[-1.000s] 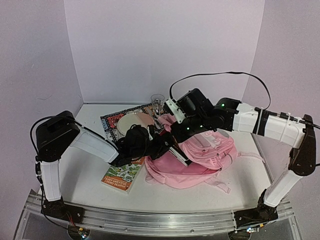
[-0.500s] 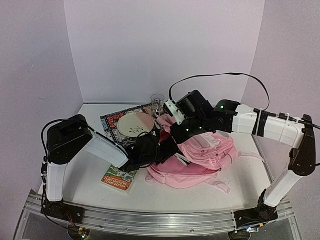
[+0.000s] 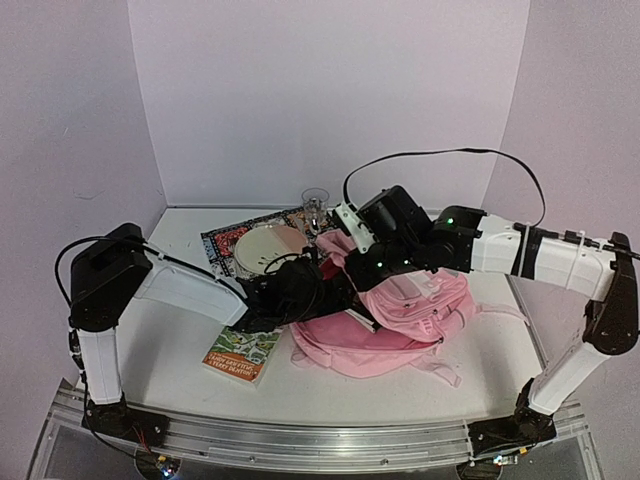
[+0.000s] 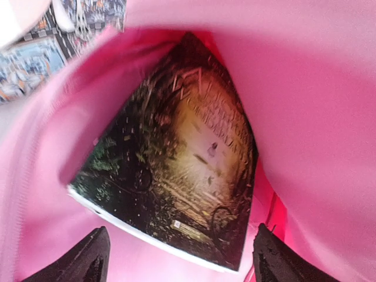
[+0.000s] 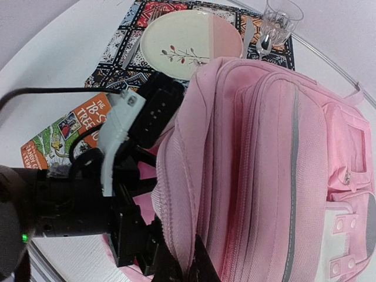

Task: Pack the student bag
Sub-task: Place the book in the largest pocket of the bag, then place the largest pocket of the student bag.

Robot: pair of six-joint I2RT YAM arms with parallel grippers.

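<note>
I am looking down on a white table [image 3: 170,350] with a pink backpack [image 3: 410,320], the biggest thing here, lying on its side just right of centre, its mouth facing left. Behind it a patterned placemat [image 3: 222,243] is carrying a plate [image 3: 270,245], with a clear glass [image 3: 315,205] at its far corner. A paperback with an orange and green cover [image 3: 243,352] is lying near the front, just left of the backpack.

A dark-covered book [image 4: 176,158] is sitting inside the backpack's mouth, with pink fabric all around it. The left gripper [image 4: 182,267] is reaching into that mouth. Its fingers are spread wide and grasping nothing, and the book's near edge is lying just beyond them. The right gripper [image 5: 185,264] is clenched on the upper lip of the opening, holding it raised so the mouth is gaping.

I am judging that the step in hand is seating this book fully inside. To do it well, I am planning to hold the lip high with the right gripper and nudge the book's near edge deeper with the left fingers, pushing evenly so it is not twisting. Then I am planning to draw the left arm straight back out. The risks I am watching for are a book corner catching the lining and a finger snagging fabric and dragging the book out.
</note>
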